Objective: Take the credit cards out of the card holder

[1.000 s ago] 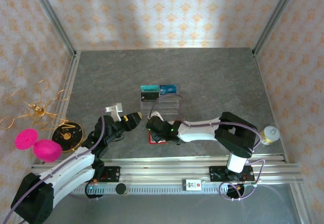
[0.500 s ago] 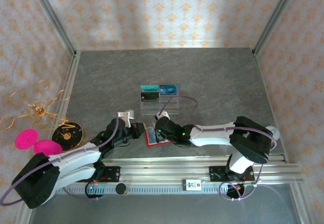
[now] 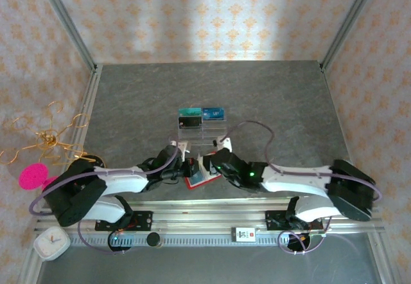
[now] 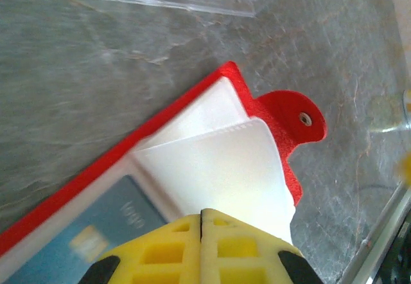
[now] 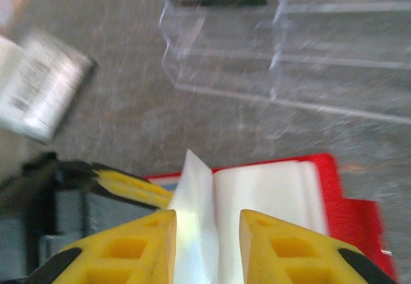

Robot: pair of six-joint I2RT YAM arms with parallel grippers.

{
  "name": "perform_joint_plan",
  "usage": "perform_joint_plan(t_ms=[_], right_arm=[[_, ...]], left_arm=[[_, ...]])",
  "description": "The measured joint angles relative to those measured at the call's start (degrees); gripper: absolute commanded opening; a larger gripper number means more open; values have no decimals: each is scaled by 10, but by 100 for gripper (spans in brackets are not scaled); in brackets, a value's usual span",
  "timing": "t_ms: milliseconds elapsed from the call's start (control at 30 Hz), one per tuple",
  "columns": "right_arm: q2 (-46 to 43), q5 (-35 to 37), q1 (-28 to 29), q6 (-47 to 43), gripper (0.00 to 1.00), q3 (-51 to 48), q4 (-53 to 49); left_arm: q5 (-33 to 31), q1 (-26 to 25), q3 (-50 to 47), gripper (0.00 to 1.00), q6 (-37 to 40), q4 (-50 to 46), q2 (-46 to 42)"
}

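Just in front of a clear tray (image 5: 225, 72), the red card holder (image 4: 270, 107) lies open, a blue credit card (image 4: 109, 216) inside. The left gripper (image 4: 201, 223) is clenched over its white pocket; the right gripper (image 5: 207, 220) is spread around an upright pocket leaf.

The left arm (image 3: 122, 178) and right arm (image 3: 295, 181) are showing glossy white link shells between black joint housings, each trailing a thin light purple cable (image 3: 253, 125). A small green light (image 3: 252, 175) is glowing on the right arm. The left end effector (image 4: 200, 223) and right end effector (image 5: 207, 223) are wearing yellow fingers with square recessed pockets and black edging.
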Motion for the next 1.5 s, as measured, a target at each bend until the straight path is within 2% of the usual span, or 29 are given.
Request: perform_joint_plan(t_ms=[133,267,367,500,667,800,967,1067,1333,1367,1500], right_arm=[[-68,35,0,12,27,-22,-15],[-84,37,-3,14,10,-35,-25],[-69,-1,-19,12,0,-39,-23],[-14,-79,-54,9,0,-41,2],[65,-139,-69,9,0,-44,24],[107,-146,-78,17,0,-49,24],[102,-138,-79,41,0,-56,28],[91,-135,-79,55,0,-64,27],[66,-127,-77,72,0,-71,-4],[62,-127,-76,71,1,-71,-11],[25,-125,-76,54,20,-67,-54]], left_arm=[[10,-22,51,8,12,-2,60],[20,-26,87,8,19,-6,111],[19,-26,88,8,21,-10,109],[15,-26,83,8,22,-16,86],[15,-26,82,7,24,-19,81],[3,-24,68,8,25,-33,52],[-18,-9,9,8,22,-65,-59],[-32,-9,-20,6,18,-89,-96],[-64,-4,-47,1,10,-116,-89],[-65,-1,-46,1,10,-112,-81],[-70,0,-36,1,15,-96,-60]])
